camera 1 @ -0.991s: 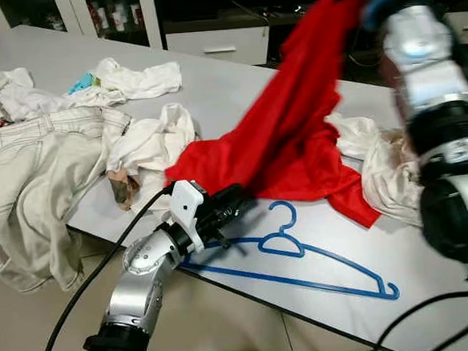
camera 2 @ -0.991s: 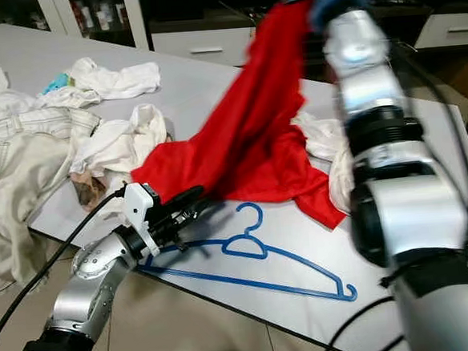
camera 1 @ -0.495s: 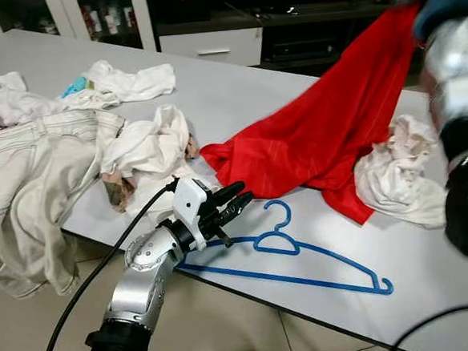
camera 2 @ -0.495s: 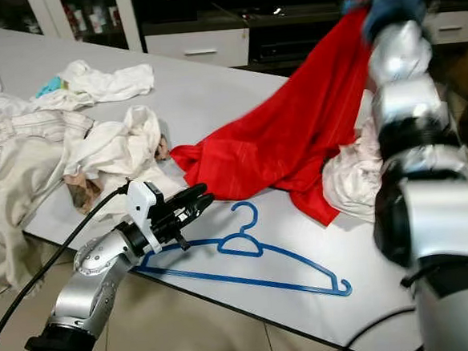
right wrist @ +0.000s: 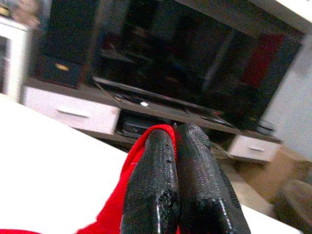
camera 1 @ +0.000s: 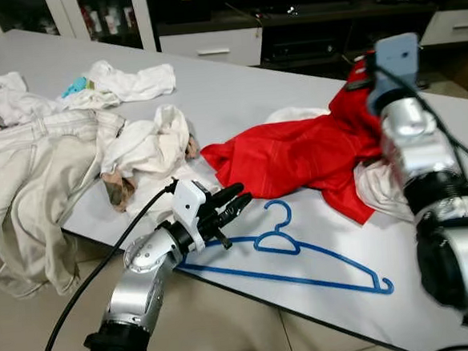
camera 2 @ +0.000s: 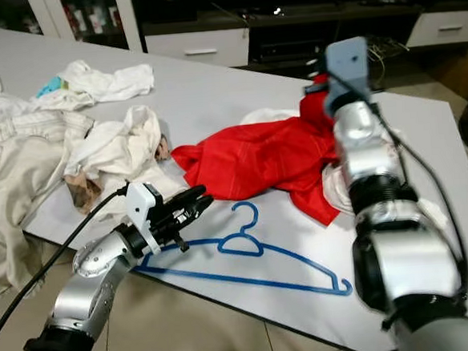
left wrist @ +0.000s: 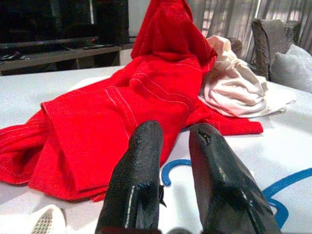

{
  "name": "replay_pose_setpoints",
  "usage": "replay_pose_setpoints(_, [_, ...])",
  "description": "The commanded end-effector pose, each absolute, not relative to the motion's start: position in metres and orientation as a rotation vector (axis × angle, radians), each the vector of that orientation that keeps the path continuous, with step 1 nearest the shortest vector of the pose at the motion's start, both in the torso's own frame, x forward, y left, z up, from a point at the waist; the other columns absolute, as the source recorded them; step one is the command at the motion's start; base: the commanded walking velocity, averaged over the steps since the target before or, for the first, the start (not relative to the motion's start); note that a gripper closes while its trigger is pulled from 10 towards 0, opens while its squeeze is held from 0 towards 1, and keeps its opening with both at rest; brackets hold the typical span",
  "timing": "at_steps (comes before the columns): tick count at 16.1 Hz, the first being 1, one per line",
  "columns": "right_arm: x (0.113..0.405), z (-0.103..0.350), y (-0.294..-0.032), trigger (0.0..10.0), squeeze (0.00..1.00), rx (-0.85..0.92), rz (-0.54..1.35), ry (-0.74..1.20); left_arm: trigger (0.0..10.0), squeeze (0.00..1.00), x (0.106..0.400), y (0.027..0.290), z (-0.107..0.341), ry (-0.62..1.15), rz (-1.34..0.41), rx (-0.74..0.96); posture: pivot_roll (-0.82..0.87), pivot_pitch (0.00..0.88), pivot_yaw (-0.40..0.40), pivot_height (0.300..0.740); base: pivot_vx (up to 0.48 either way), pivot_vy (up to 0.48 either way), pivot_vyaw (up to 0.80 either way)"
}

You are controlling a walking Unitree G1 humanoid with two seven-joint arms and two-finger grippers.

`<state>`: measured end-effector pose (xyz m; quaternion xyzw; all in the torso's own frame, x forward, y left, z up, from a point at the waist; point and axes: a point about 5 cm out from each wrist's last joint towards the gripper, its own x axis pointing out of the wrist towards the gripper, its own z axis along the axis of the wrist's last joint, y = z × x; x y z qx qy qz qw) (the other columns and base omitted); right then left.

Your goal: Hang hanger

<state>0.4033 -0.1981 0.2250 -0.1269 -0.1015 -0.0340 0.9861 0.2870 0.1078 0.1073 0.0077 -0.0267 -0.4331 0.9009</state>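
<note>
So: table (camera 1: 308,82) holds red shirt (camera 1: 296,151); blue hanger (camera 1: 304,255) lies flat just in front of it. Right gripper (right wrist: 183,146) pinches the shirt's far end. Left gripper (camera 1: 234,206), fingers slightly parted, empty, hovers beside hanger's hook.

1 blue hanger (camera 1: 304,255), 1 red garment (camera 1: 296,151), 1 beige trousers (camera 1: 25,170), 2 grippers: left gripper (camera 1: 234,206), right gripper (right wrist: 181,134). White cloth heaps: 4 on the table (camera 1: 244,86), roughly.

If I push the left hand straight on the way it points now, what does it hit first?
Most likely the red garment: the left hand points at its near folds, passing just above the blue hanger hook. Depth is hard to judge.
</note>
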Motion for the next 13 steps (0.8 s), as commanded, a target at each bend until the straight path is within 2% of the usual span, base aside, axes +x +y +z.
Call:
replay_pose_setpoints(1, [0.403,0.240,-0.191,0.0,0.00,-0.246,-0.035,-0.270,10.0,0.00,0.288,0.106,0.109,-0.058,-0.910,0.032,-0.05,0.000,0.003,0.740,0.000,0.000,0.00])
replay_pose_setpoints(3, [0.413,0.278,-0.162,0.0,0.00,-0.255,0.083,-0.336,10.0,0.00,0.291,0.101,0.111,-0.064,-0.927,0.034,-0.07,0.000,0.005,0.740,0.000,0.000,0.00])
replay_pose_setpoints(5, [0.415,0.301,-0.113,0.0,0.00,-0.285,0.299,-0.365,10.0,0.00,0.291,0.095,0.111,-0.070,-0.936,0.031,-0.06,0.000,-0.011,0.740,0.000,0.000,0.00])
replay_pose_setpoints(6, [0.414,0.301,-0.102,0.0,0.00,-0.288,0.349,-0.365,10.0,0.00,0.291,0.094,0.111,-0.071,-0.935,0.029,-0.06,0.000,-0.011,0.740,0.000,0.000,0.00])
replay_pose_setpoints(8, [0.396,0.282,-0.047,0.0,0.00,-0.302,0.658,-0.353,10.0,0.00,0.284,0.092,0.106,-0.069,-0.930,0.021,-0.03,0.000,-0.032,0.740,0.000,0.000,0.00])
replay_pose_setpoints(10, [0.387,0.271,-0.029,0.0,0.00,-0.303,0.763,-0.343,10.0,0.00,0.282,0.091,0.105,-0.066,-0.930,0.019,-0.02,0.000,-0.037,0.740,0.000,0.000,0.00])
replay_pose_setpoints(11, [0.387,0.271,-0.029,0.0,0.00,-0.303,0.763,-0.343,10.0,0.00,0.282,0.091,0.105,-0.066,-0.930,0.019,-0.02,0.000,-0.037,0.740,0.000,0.000,0.00])
replay_pose_setpoints(13, [0.361,0.247,0.008,0.0,0.00,-0.288,0.988,-0.318,10.0,0.00,0.276,0.088,0.101,-0.057,-0.945,0.012,-0.02,0.000,-0.034,0.740,0.000,0.000,0.00])
